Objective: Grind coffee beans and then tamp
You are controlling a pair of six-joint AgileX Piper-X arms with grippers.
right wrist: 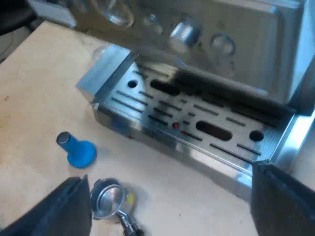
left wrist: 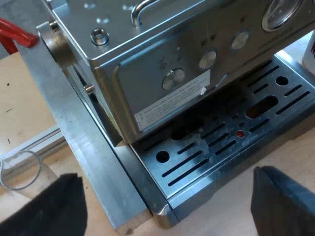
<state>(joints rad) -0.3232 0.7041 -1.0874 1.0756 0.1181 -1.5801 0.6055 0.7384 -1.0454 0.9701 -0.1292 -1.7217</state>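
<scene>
Left gripper (left wrist: 167,177): wide open and holding nothing. It hangs over a front corner of the espresso machine (left wrist: 162,64), above the drip tray (left wrist: 231,164).
Right gripper (right wrist: 170,174): wide open too, with nothing in it. It is over the table (right wrist: 44,83), just in front of the machine.
Metal holder (right wrist: 109,199): lies loose on the table in front of the machine, cup side up, close to one finger of the right gripper.
Blue tamper (right wrist: 76,150): on the table near the holder but not touching it, and a bit nearer to the machine.
Measuring glass (left wrist: 19,169): on the table by the machine's side, close to one finger of the left gripper.
Machine front: shiny metal with round knobs. The tray below has long slots and a small red dot (right wrist: 175,126).
</scene>
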